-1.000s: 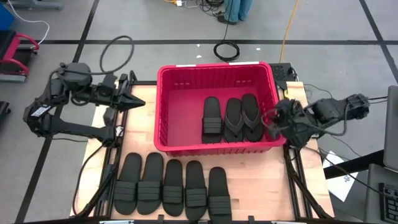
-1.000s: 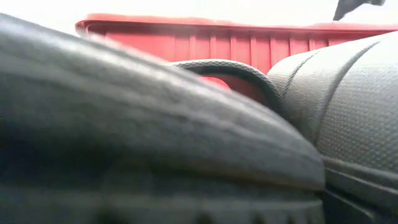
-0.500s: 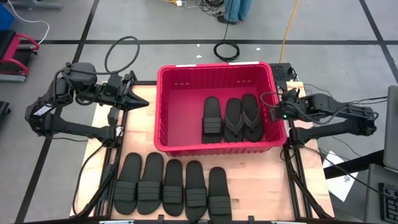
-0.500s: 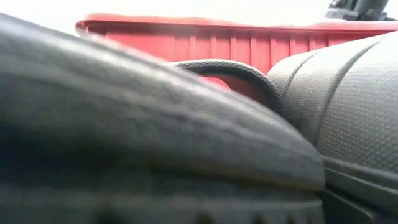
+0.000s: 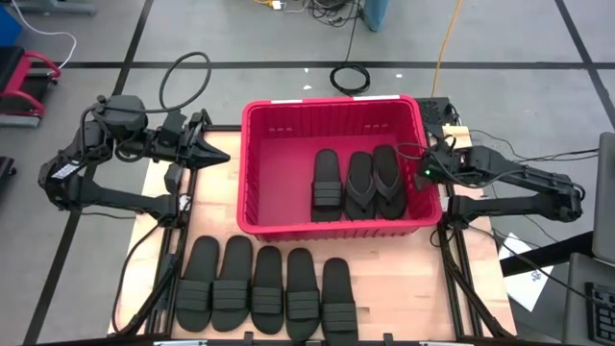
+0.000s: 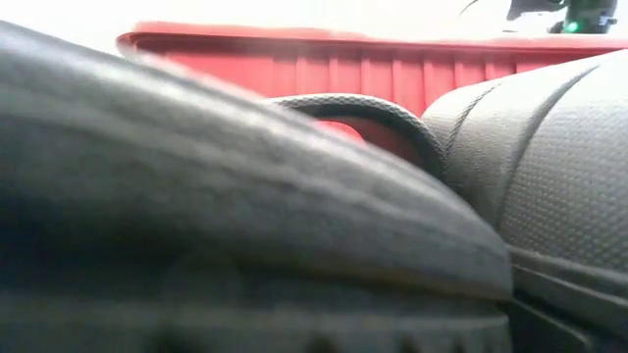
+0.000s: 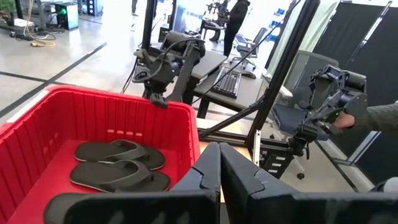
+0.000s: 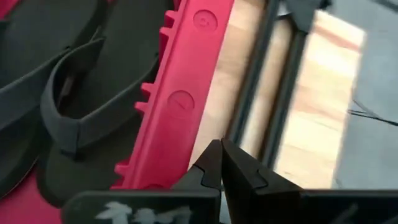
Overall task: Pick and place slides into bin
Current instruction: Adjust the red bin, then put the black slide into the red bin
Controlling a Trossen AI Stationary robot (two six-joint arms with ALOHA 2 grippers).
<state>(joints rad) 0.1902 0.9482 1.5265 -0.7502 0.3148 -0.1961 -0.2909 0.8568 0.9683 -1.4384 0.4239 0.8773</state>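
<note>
The red bin [image 5: 336, 113] stands at the table's middle far side. In it lie a ribbed-strap slide [image 5: 327, 185] and two flip-flops [image 5: 375, 183], flat on its floor; the flip-flops also show in the left wrist view [image 7: 118, 165] and the right wrist view [image 8: 81, 112]. Several more slides [image 5: 264, 288] lie side by side on the table near its front edge, and they fill the low view [image 6: 196, 216]. My left gripper [image 5: 219, 158] is shut and empty, left of the bin. My right gripper [image 5: 421, 174] is shut and empty over the bin's right rim [image 8: 186, 93].
Bare wood [image 5: 216, 207] lies between the bin and the row of slides. A coiled cable [image 5: 351, 77] lies on the floor beyond the table. A person's arm [image 7: 373, 118] shows at a desk in the room behind.
My right arm has unbent and stretched out lower along the table's right side. Its gripper has stayed by the bin's right rim and gone a little toward the far edge. The slides have not moved.
</note>
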